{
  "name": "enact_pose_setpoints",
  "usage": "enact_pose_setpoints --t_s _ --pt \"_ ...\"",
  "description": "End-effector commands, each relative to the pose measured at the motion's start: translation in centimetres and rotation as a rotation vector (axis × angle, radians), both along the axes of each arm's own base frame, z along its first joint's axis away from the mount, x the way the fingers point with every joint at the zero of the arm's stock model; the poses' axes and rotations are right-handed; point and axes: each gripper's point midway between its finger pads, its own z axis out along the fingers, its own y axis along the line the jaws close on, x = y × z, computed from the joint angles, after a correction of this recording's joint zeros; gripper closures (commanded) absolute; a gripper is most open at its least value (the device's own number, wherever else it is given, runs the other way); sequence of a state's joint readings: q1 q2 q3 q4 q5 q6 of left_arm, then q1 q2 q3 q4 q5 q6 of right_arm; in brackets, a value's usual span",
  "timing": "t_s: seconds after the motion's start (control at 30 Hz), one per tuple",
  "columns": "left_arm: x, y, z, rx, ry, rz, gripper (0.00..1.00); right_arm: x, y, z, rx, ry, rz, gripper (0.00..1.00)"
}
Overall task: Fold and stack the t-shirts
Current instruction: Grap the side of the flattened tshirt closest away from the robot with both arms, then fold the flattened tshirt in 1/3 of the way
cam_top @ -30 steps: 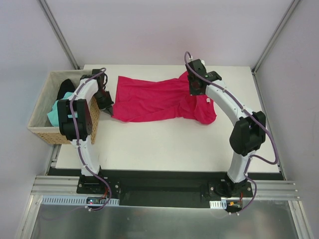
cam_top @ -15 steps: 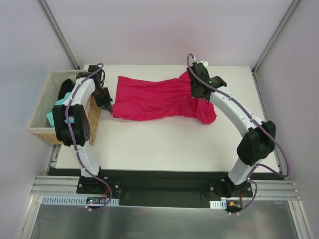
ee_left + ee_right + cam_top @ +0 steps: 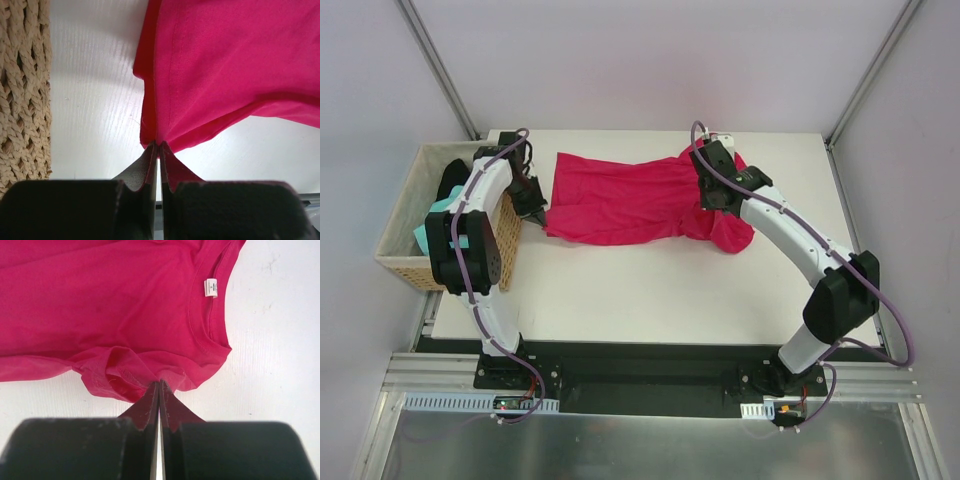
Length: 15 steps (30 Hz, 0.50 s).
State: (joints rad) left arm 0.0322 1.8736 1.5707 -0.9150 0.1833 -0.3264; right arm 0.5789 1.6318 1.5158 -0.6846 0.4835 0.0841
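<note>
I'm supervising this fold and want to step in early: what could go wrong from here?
1. The left gripper holds only the tip of the crimson t-shirt's hem corner; a pull may slip it free.
2. The right gripper pinches bunched cloth below the collar; that crease could get folded in.
3. The left gripper sits close to the wicker basket and might bump it.

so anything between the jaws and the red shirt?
Nothing visible. The left jaws are shut on the shirt's corner near the basket. The right jaws are shut on bunched cloth near the collar.
</note>
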Motion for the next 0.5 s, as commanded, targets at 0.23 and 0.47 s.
enact_pose_setpoints --t_s 0.23,0.47 --pt "1.6 -1.2 4.6 -0.010 -0.173 -0.036 1.00 1.3 -1.1 4.4 0.000 -0.134 -0.051 0.99" --pt "2.6 -1.6 5.7 -0.022 -0.221 -0.070 1.00 2.1 -1.7 5.6 0.000 -0.174 -0.077 0.99"
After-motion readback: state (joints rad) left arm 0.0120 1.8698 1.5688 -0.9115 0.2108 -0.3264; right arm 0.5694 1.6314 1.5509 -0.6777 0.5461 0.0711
